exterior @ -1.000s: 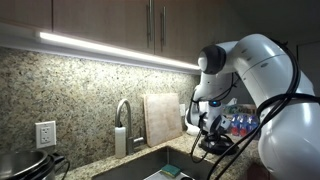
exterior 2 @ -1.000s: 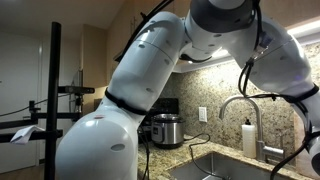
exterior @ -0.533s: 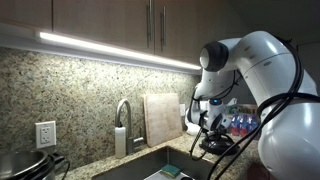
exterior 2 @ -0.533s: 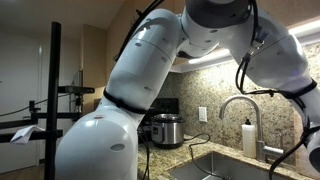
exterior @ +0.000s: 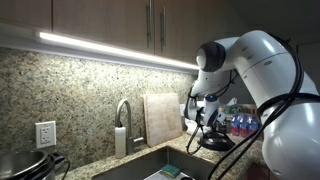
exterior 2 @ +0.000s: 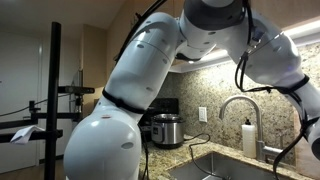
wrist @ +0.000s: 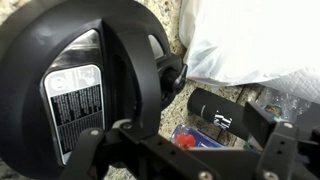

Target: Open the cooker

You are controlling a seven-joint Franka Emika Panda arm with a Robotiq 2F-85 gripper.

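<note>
The cooker point(exterior 2: 165, 130), round with a silvery band and no lid on, stands on the counter left of the sink. Its rim also shows at the bottom left edge in an exterior view point(exterior: 25, 165). Its lid is off. My gripper point(exterior: 205, 125) hangs at the far end of the counter, past the sink and well away from the cooker. In the wrist view my gripper point(wrist: 190, 150) is open and empty. It hovers beside the black round domed lid point(wrist: 90, 80) with an arched handle and a grey label.
A steel sink point(exterior: 150, 165) with a faucet point(exterior: 122, 125) lies between the gripper and the cooker. A cutting board point(exterior: 160, 118) leans on the granite wall. A white plastic bag point(wrist: 260, 45), a black cylinder point(wrist: 220, 108) and water bottles point(exterior: 240, 125) crowd the gripper's end.
The arm has risen a little and shifted slightly sideways, with the gripper opening wider over the black round lid. The lid was let go.
</note>
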